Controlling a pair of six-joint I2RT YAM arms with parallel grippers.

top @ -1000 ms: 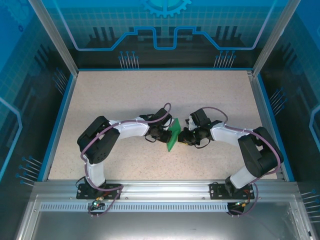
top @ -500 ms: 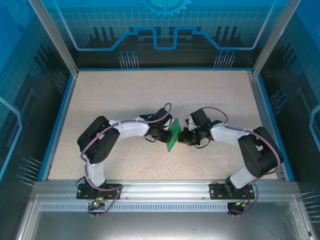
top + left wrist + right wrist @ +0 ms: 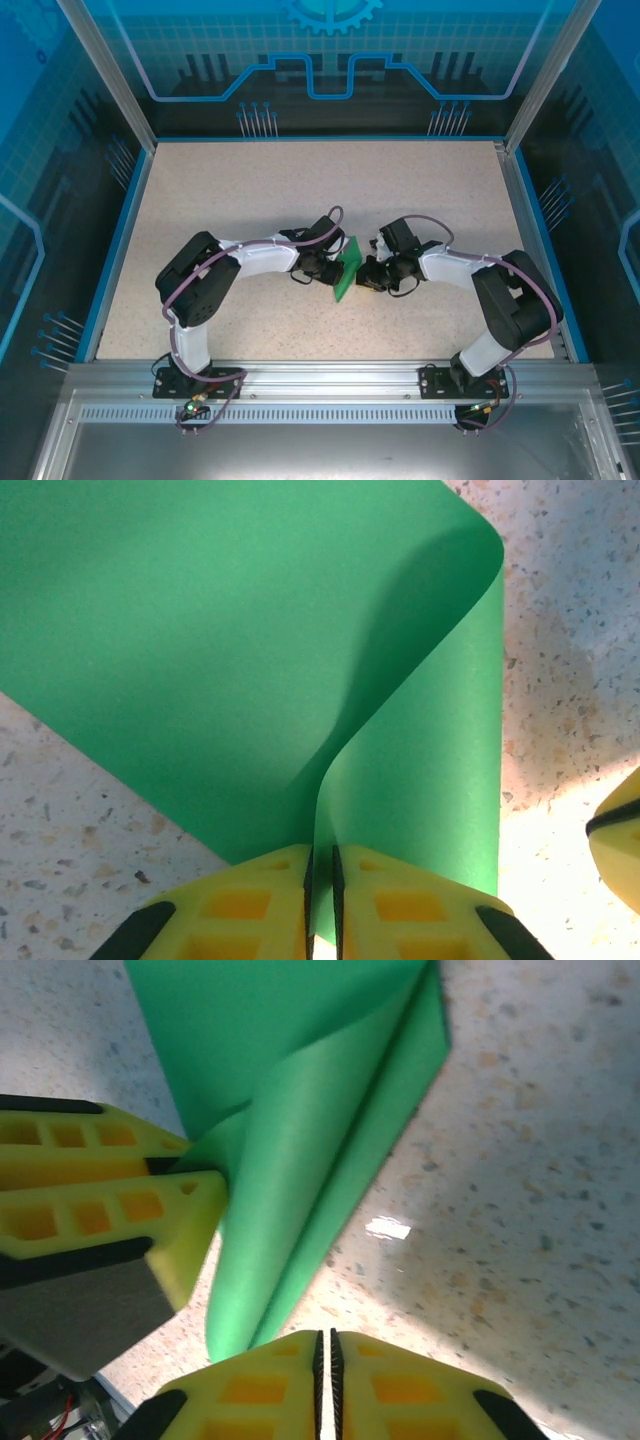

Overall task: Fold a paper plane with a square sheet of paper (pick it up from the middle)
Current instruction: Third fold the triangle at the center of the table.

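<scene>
Bright green square sheet of paper point(image 3: 200, 630) is seen against beige, dark-speckled table point(image 3: 250, 200); left gripper point(image 3: 322, 865) & right gripper point(image 3: 325, 1350) are shown yellow w/ black trim; walls point(image 3: 420, 50) blue, grid-patterned.

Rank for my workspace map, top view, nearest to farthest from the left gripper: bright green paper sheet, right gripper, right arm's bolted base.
1. Green paper sheet, held by the left gripper.
2. Right gripper, just across the sheet.
3. Right arm's base, bottom right.

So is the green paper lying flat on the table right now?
No, the square sheet of paper curls upward in a loop, pinched in the shut left gripper.
</scene>
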